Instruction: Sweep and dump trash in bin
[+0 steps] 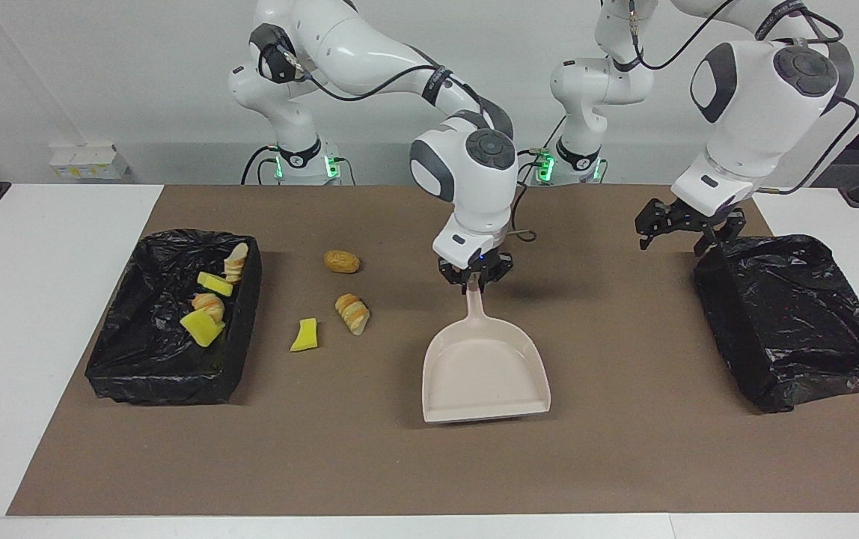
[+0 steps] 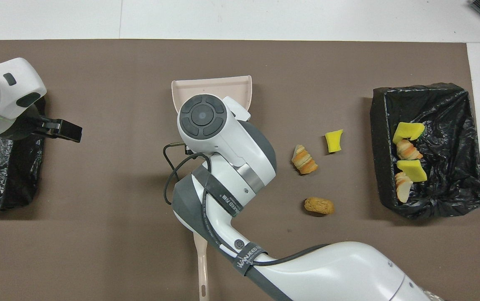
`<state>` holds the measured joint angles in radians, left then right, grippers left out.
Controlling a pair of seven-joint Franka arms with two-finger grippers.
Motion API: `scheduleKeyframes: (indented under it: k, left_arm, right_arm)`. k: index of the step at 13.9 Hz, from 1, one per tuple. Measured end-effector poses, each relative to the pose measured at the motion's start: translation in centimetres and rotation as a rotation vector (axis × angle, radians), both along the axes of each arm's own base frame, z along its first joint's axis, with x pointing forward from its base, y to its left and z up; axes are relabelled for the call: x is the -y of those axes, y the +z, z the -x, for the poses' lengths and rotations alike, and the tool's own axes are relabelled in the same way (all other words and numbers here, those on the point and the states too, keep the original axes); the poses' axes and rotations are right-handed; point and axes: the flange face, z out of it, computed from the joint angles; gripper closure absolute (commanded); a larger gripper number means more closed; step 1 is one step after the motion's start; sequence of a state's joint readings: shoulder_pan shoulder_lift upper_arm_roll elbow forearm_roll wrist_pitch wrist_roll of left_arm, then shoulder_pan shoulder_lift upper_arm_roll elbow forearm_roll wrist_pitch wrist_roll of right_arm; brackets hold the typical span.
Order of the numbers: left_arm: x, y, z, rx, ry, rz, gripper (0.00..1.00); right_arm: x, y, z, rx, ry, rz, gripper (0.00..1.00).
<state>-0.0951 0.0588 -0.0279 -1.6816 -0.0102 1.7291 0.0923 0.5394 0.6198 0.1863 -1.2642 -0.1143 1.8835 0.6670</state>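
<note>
Right pincer (image 1: 474,283) clamps the handle of the dustpan (image 1: 485,370) over mid-worktop (image 1: 624,449). Left pincer (image 1: 688,228) waits, fingers spread wide, at the rim of the empty bin (image 1: 796,322) at its end. Loose trash on the mat: nugget (image 1: 342,261), croissant piece (image 1: 352,314), yellow sponge chunk (image 1: 304,335). More pieces lie in the filled bin (image 1: 167,367). The brush (image 2: 201,267) shows partly in the overhead view.

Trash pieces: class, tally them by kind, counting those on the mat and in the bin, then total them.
Yellow sponge chunks: 3
Croissant-like bread pieces: 3
Nugget: 1
Total: 7
</note>
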Motion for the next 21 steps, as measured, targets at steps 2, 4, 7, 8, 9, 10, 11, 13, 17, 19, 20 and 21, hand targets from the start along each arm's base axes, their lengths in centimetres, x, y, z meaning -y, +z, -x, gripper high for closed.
scheduleKeyframes:
  k: [2,4,7,8,9,10,11,13,17,19,20,21]
  left_arm:
    - [0.0,0.0,0.0,0.002,0.000,0.000,0.00]
    - [0.0,0.0,0.0,0.002,0.000,0.000,0.00]
    - [0.0,0.0,0.0,0.004,-0.001,0.001,0.00]
    - [0.1,0.0,-0.1,0.006,-0.001,0.001,0.00]
    - [0.1,0.1,-0.1,0.009,-0.002,0.001,0.00]
    - [0.1,0.1,-0.1,0.011,-0.002,0.001,0.00]
    - [0.1,0.1,-0.1,0.014,-0.002,0.002,0.00]
    - [0.1,0.2,-0.2,0.020,-0.002,0.003,0.00]
    - [0.3,0.0,-0.4,0.023,-0.005,0.003,0.00]
    - [0.3,0.0,-0.4,0.027,-0.005,0.004,0.00]
    - [0.4,-0.1,-0.5,0.030,-0.005,0.004,0.00]
    - [0.4,-0.1,-0.6,0.034,-0.005,0.005,0.00]
  right_arm:
    - [-1.3,-0.9,0.9,-0.009,0.000,0.004,1.00]
    - [-2.8,-1.8,1.9,-0.011,-0.010,0.003,1.00]
    - [-4.2,-2.9,2.8,-0.016,-0.028,-0.003,1.00]
    - [-4.6,-3.0,3.1,-0.016,-0.048,-0.008,1.00]
    - [-4.9,-3.1,3.4,-0.019,-0.061,-0.011,1.00]
    - [-5.1,-3.0,3.5,-0.021,-0.072,-0.014,1.00]
    - [-5.2,-3.0,3.6,-0.021,-0.082,-0.015,1.00]
    - [-5.1,-3.2,3.5,-0.021,-0.091,-0.015,1.00]
    - [-5.0,-4.2,3.8,-0.030,-0.090,-0.006,0.76]
    - [-5.0,-4.2,3.8,-0.030,-0.090,-0.006,0.69]
    - [-4.9,-4.2,3.8,-0.030,-0.090,-0.006,0.64]
    - [-4.9,-4.2,3.7,-0.029,-0.091,-0.006,0.60]
